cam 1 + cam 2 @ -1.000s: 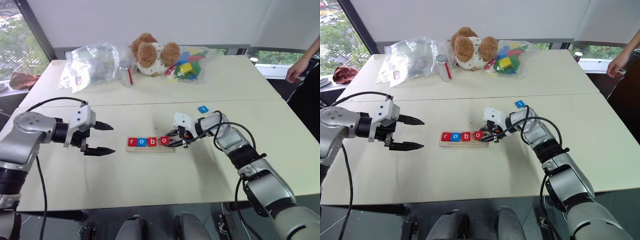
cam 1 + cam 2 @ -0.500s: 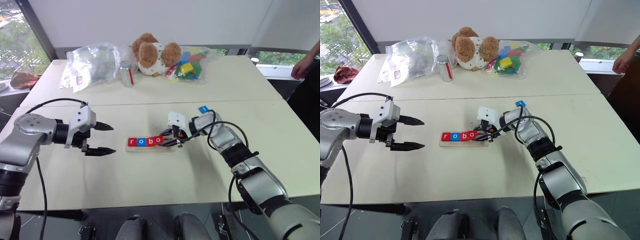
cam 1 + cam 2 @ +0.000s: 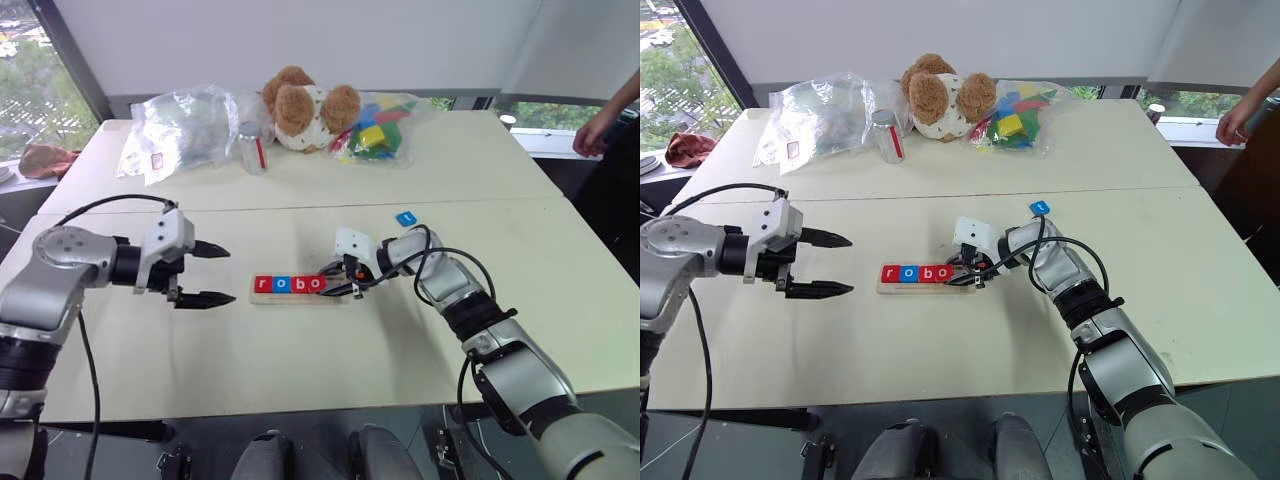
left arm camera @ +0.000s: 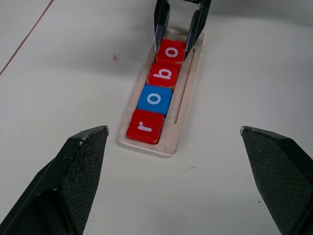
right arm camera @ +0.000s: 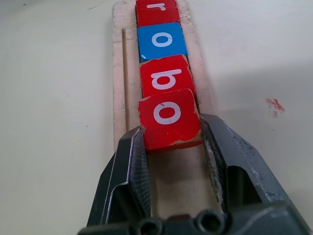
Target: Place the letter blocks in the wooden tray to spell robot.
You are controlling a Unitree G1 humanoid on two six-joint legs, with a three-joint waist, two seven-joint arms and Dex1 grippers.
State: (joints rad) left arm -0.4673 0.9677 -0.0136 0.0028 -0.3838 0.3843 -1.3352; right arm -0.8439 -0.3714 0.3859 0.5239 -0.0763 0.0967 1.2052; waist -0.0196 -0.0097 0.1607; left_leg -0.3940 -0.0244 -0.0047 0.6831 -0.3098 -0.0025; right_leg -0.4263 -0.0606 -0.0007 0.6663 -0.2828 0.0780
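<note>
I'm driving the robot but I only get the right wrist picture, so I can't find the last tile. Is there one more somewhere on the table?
Observer: Yes, one blue tile lies flat on the table, beyond the right arm and apart from the wooden tray.
Operator: Okay! My right gripper is squeezing the red o tile. What's the other gripper doing?
Observer: The left gripper hovers open and empty, just off the tray's r end.
</note>
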